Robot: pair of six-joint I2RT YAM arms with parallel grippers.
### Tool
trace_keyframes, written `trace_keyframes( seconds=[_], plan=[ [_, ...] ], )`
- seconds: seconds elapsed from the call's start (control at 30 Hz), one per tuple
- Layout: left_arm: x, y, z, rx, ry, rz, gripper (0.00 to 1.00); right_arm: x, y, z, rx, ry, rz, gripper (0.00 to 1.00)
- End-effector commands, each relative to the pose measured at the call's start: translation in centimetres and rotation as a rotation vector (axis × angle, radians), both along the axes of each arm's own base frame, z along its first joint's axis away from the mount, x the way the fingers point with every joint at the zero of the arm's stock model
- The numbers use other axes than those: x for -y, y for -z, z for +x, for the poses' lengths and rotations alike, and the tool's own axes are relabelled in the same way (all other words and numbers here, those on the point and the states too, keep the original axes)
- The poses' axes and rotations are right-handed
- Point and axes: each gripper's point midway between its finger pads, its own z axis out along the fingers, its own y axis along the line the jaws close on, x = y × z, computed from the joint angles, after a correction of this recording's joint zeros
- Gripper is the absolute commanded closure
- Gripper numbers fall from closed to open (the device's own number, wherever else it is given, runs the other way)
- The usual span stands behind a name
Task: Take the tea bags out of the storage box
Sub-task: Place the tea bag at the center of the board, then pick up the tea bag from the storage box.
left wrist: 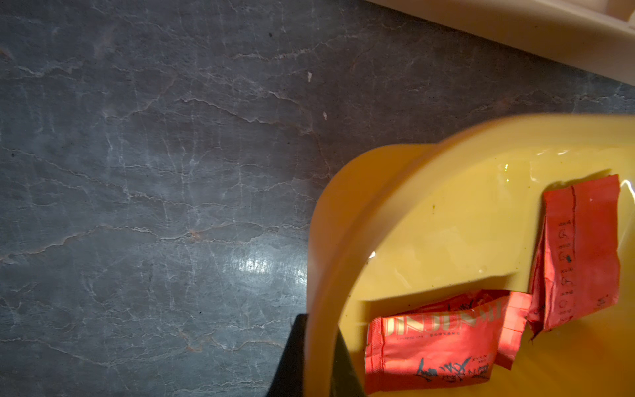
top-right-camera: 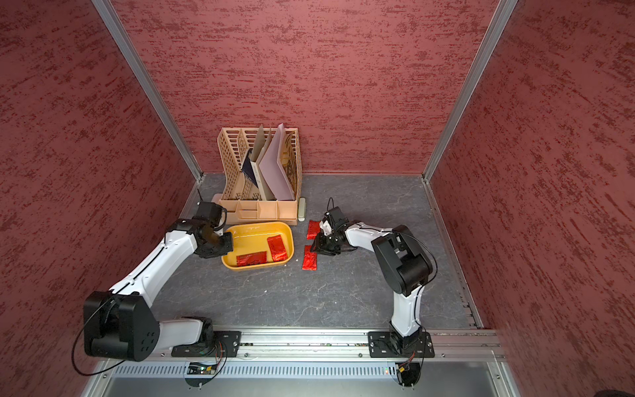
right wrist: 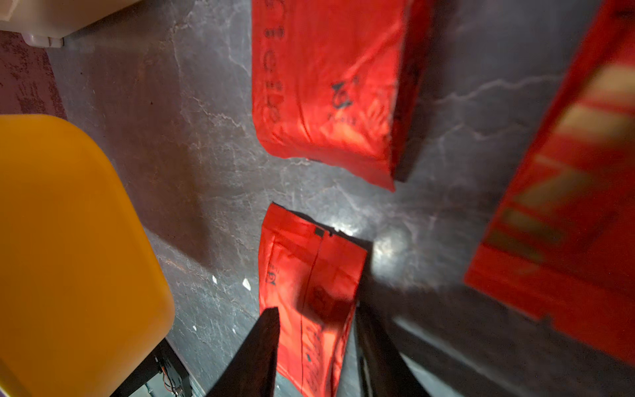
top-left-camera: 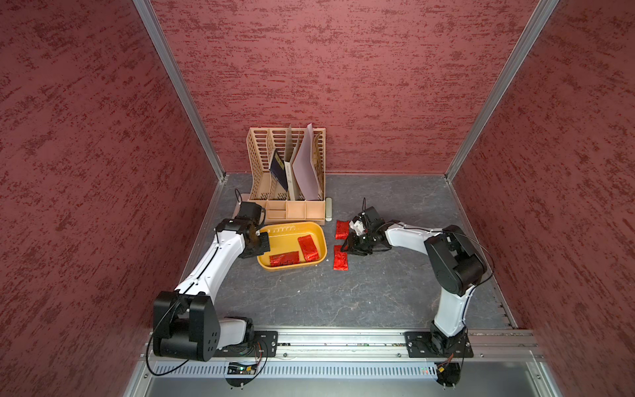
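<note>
The yellow storage box (top-left-camera: 292,225) (top-right-camera: 262,225) lies in front of the organizer. My left gripper (top-left-camera: 263,242) (left wrist: 318,330) is shut on its left rim (left wrist: 330,223). Two red foil tea bags (top-left-camera: 308,248) (top-left-camera: 284,258) show inside it; in the left wrist view one (left wrist: 577,254) lies beside the other. Right of the box, a tea bag (top-left-camera: 342,229) (right wrist: 326,86) lies on the table. My right gripper (top-left-camera: 347,245) (right wrist: 316,309), low at the table, has its fingers open over a nearer tea bag (top-left-camera: 340,261) (right wrist: 312,271). Another bag (right wrist: 567,189) looks blurred.
A tan slotted organizer (top-left-camera: 287,165) with papers stands against the back wall, with a small pale object (top-left-camera: 329,208) beside it. Red walls enclose the dark stone-patterned table (top-left-camera: 343,295). The arms' mounting rail (top-left-camera: 343,343) runs along the front edge.
</note>
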Motion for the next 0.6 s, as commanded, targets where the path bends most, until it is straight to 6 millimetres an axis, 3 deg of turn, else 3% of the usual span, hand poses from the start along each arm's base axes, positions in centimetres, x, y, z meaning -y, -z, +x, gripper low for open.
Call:
trace_keyframes(
  seconds=[0.0, 0.13, 0.3, 0.43, 0.57],
  plan=[
    [0.4, -0.3, 0.6, 0.031, -0.004, -0.023, 1.0, 0.6, 0.0, 0.2, 0.006, 0.001, -0.029, 0.58],
    [0.3, -0.3, 0.5, 0.031, -0.005, -0.022, 1.0, 0.9, -2.5, 0.4, 0.06, 0.004, -0.03, 0.57],
    [0.4, -0.4, 0.6, 0.033, -0.002, -0.023, 1.0, 1.0, -9.0, 1.3, 0.204, -0.007, -0.016, 0.54],
    [0.4, -0.4, 0.6, 0.034, -0.001, -0.024, 1.0, -2.4, -13.7, 0.8, 0.264, -0.084, 0.082, 0.57],
    [0.4, -0.5, 0.6, 0.036, -0.001, -0.025, 1.0, -7.0, -14.8, -0.5, 0.27, -0.199, 0.039, 0.63]
  ],
)
